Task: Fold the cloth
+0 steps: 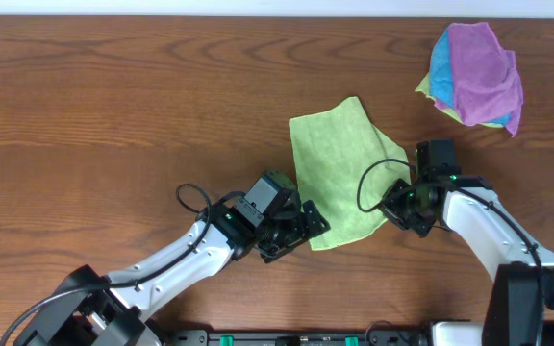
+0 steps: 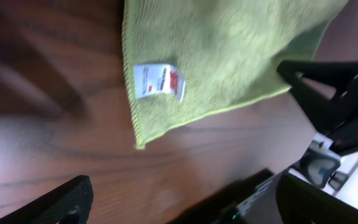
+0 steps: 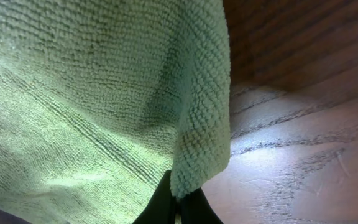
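The lime-green cloth (image 1: 339,168) lies on the wooden table near the middle, partly lifted at its right side. Its white tag (image 2: 159,81) shows at a corner in the left wrist view, where the cloth (image 2: 229,50) fills the top. My left gripper (image 1: 301,229) is open and empty, just off the cloth's near-left corner; its fingers (image 2: 179,199) straddle bare table. My right gripper (image 1: 399,202) is shut on the cloth's right edge. In the right wrist view the fingertips (image 3: 178,205) pinch a corner of the cloth (image 3: 92,93), which hangs from them.
A pile of cloths sits at the table's back right, with a purple cloth (image 1: 484,67) on top and a blue cloth (image 1: 440,72) under it. The table's near edge runs just below both arms.
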`<action>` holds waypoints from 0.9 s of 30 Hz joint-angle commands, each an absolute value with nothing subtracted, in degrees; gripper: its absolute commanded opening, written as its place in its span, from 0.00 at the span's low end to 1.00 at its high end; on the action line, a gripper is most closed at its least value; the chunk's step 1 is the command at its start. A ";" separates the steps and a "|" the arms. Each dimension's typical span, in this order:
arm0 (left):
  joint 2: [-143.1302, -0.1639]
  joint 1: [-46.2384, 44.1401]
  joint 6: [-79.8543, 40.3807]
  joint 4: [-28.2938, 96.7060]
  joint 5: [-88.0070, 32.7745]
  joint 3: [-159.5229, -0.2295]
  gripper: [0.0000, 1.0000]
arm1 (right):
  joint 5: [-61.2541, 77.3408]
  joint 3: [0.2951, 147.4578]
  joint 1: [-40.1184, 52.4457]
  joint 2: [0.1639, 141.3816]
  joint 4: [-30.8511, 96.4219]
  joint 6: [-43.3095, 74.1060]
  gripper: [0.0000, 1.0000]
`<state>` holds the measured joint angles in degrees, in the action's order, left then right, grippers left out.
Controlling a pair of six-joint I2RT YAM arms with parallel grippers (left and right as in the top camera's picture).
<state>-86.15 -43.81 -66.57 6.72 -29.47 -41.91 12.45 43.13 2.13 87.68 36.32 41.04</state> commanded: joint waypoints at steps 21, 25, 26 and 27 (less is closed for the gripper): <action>-99.48 -45.04 -78.19 -7.38 -31.11 -41.34 1.00 | 14.00 44.18 2.44 86.78 35.48 41.78 0.01; -100.40 -45.06 -79.81 -8.21 -30.68 -41.36 0.88 | 14.00 44.18 2.44 86.78 35.46 41.78 0.01; -100.53 -45.06 -79.92 -8.47 -30.65 -41.36 0.86 | 14.00 44.18 2.44 86.78 35.46 41.78 0.01; -100.75 -45.06 -79.96 -8.84 -30.61 -41.34 0.85 | 14.00 44.18 2.44 86.78 35.42 41.76 0.01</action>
